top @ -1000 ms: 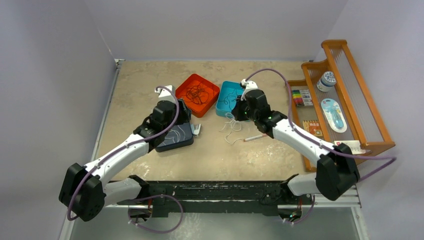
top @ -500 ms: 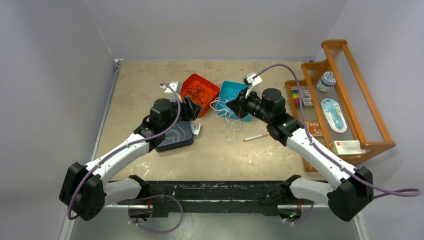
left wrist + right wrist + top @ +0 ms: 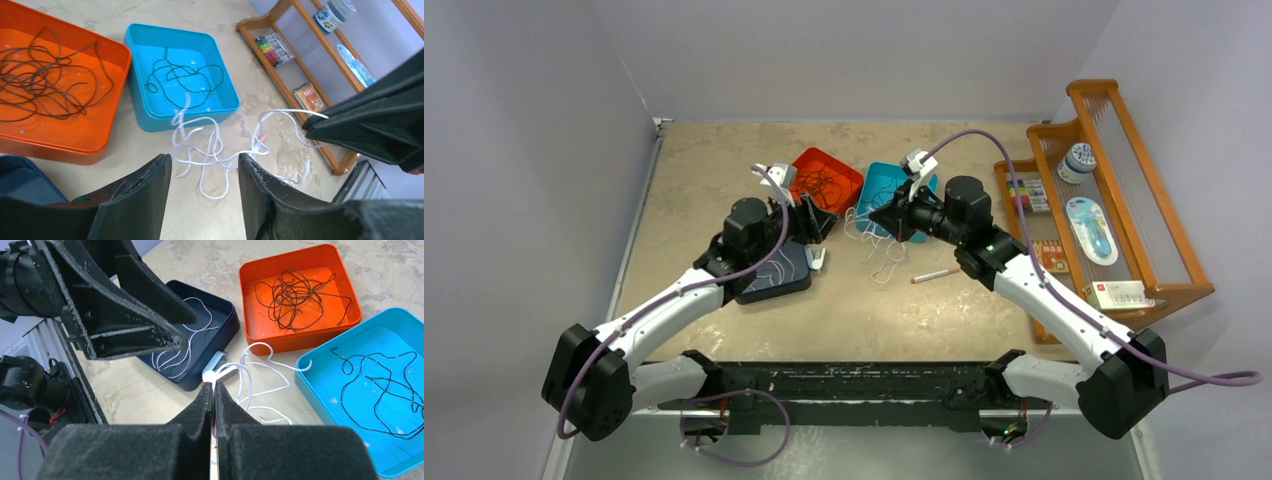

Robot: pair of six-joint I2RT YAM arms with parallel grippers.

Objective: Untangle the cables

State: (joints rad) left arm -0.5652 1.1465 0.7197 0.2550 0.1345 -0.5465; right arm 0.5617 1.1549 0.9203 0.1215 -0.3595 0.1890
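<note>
Counter (image 3: 724,170): beige surface carrying three trays, a loose cable and a pen, with a wooden shelf (image 3: 1092,86) along its right edge.
Orange tray (image 3: 300,340): toward the far side, left of the teal tray and just beside it.
Brown cable (image 3: 295,292): one loose tangle lying inside the orange tray.
Teal tray (image 3: 220,107): right of the orange tray.
Black cable (image 3: 185,82): loose loops lying inside the teal tray.
Navy tray (image 3: 227,327): nearer than the orange tray, under the left arm's wrist.
Second white cable (image 3: 175,352): a few long curves lying inside the navy tray.
White cable (image 3: 212,160): loops sprawled on the bare counter in front of the teal tray. One loop hangs in the air near that tray's front edge, and one strand rises off the counter to the right jaws.
Left arm (image 3: 674,300): reaches over the navy tray toward the orange tray's near corner.
Left jaws: parted, with nothing between the fingers (image 3: 142,197). They are aimed at the white cable's loops.
Right arm (image 3: 1044,290): reaches in from the right, in front of the teal tray.
Right jaws: closed, pinching the white cable at their tips, facing the left jaws above the counter.
Pen (image 3: 934,274): flat on the counter, right of the white cable and apart from it.
</note>
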